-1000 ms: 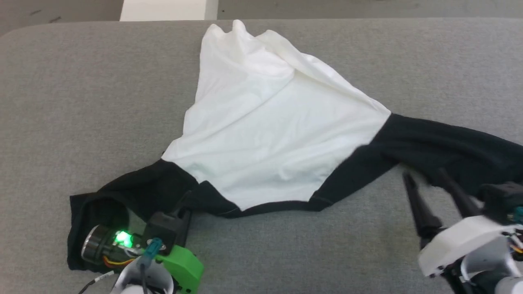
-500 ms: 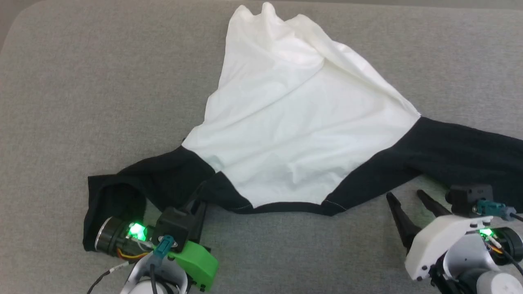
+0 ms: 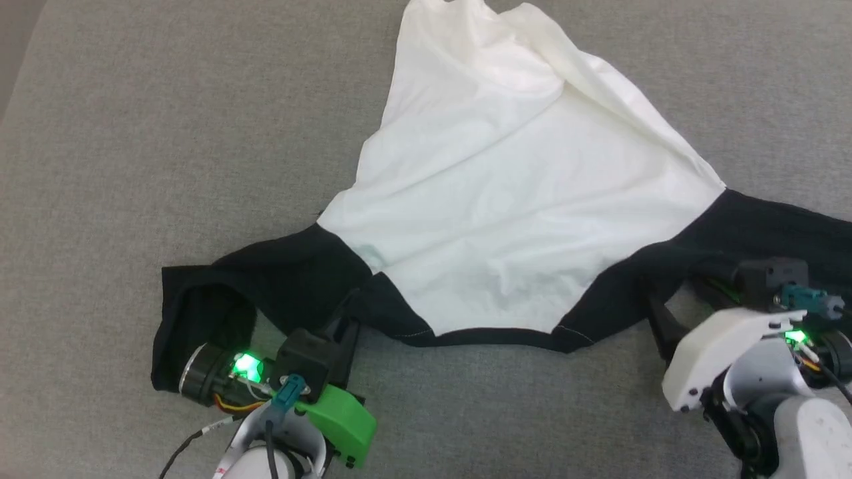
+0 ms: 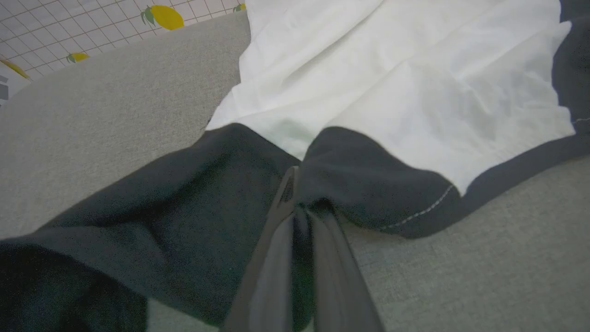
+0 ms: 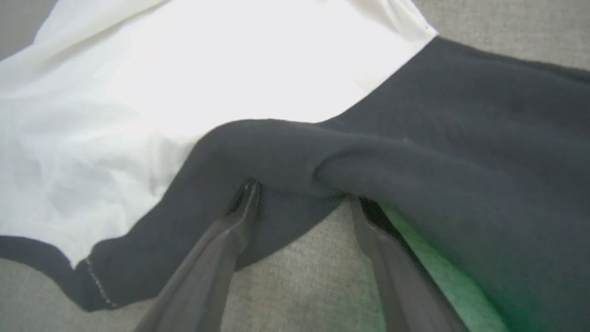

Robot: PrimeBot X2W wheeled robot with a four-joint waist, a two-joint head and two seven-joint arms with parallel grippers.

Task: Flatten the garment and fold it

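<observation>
Left tool is clenched on black shoulder fabric of the shirt. Right tool is spread wide, tips at the other sleeve edge, nothing gripped. Shirt lies white side up on the grey worktop, far end bunched. Risk: right closes on one layer or bare edge, slips under pull, and a one-sided tug skews it.

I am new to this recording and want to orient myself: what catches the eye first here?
A white garment with black sleeves lies spread and wrinkled across the grey surface. The left gripper is shut on black fabric at its near edge. The right gripper is open at the other sleeve.
</observation>
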